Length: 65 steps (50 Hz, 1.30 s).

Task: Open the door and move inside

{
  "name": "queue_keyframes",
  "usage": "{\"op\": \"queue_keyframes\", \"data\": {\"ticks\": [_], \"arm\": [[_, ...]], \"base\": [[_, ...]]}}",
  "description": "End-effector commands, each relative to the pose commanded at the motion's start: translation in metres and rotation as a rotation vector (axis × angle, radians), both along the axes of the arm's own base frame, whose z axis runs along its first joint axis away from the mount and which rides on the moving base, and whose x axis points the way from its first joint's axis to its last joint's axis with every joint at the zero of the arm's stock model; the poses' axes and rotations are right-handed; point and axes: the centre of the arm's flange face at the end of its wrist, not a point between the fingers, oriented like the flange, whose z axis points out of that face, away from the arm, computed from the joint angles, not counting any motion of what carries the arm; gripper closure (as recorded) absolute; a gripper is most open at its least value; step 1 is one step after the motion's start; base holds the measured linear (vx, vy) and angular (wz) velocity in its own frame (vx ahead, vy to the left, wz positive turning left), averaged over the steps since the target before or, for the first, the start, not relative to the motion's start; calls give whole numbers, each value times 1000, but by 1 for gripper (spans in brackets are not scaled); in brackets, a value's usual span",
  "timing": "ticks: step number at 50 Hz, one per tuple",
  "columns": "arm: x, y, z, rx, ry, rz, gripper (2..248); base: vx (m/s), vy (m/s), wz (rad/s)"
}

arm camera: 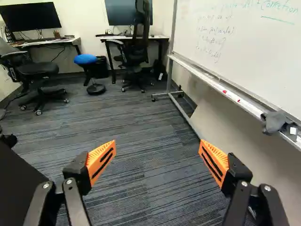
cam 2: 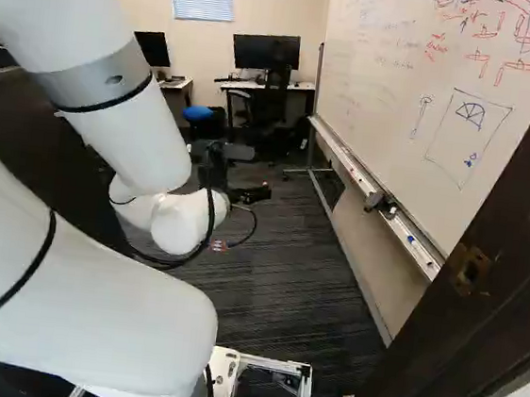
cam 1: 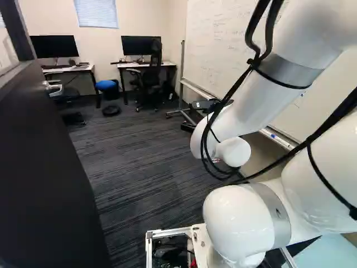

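In the left base view, a tall, flat, near-black door (cam 1: 47, 167) stands open along the left, beside the way into a room with dark grey striped carpet (cam 1: 134, 151). It looks rigid and rather heavy but should swing freely on its hinges; its smooth face would likely slide under a fingertip, so pushing near the free edge seems best. The right base view mostly hides that door behind the white jointed arm (cam 2: 111, 306), yet shows what the left base view lacks: a dark brown wooden door frame (cam 2: 419, 357) with a small worn metal strike plate (cam 2: 467, 269). The wrist view shows the black 2-fingered gripper (arm camera: 157, 153) spread wide and holding nothing, and a small dark knob-like shape (arm camera: 8, 140) at the door's edge, possibly a handle to grasp; I cannot be sure.
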Motion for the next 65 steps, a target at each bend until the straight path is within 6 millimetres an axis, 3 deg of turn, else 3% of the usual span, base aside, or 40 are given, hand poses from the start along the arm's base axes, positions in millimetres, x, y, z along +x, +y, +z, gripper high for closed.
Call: {"op": "queue_keyframes", "data": {"ticks": [15, 54, 65], "arm": [[0, 0, 0, 0, 0, 0, 3], [0, 0, 0, 0, 0, 0, 3], [0, 0, 0, 0, 0, 0, 3]], "base": [[200, 8, 24], [205, 57, 265], [222, 8, 53]]}}
